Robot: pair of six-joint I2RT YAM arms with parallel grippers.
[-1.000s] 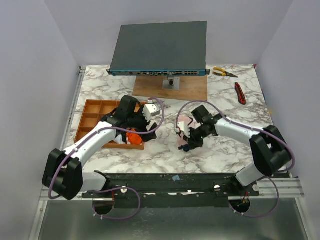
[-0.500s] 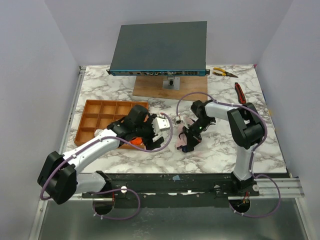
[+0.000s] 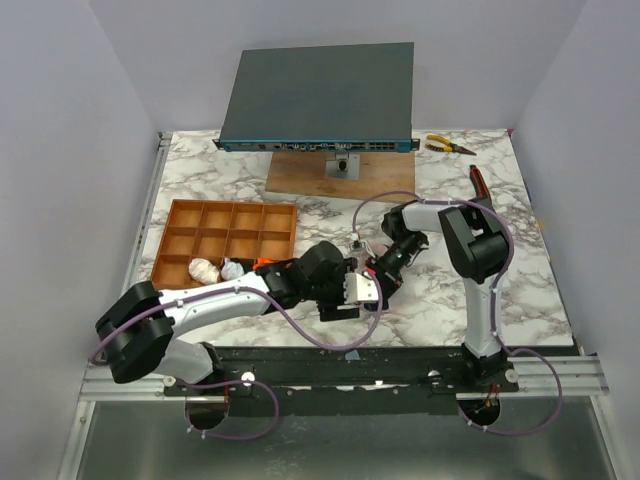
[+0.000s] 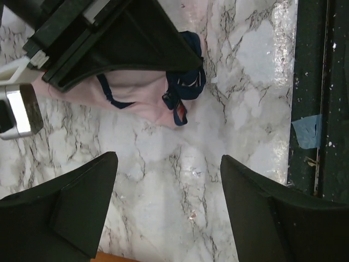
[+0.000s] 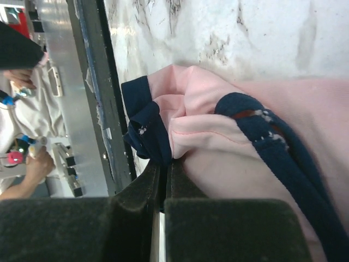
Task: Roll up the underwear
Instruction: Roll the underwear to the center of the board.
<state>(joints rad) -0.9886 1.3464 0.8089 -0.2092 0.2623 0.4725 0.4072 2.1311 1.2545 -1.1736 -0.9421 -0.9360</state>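
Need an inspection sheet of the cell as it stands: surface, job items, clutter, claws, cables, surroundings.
Surface: white marble-pattern table.
Job's things: pink underwear with navy edging, bunched on the table; cream roll and white roll in the near row of the tray.
Clutter: network switch on a wooden board; pliers; red tool.
Claws: left claw open over bare marble; right claw shut on the pink underwear's edge.
Cables: purple cables loop along both arms.
Surroundings: plain pale walls; people and other equipment seen beyond the table's edge.
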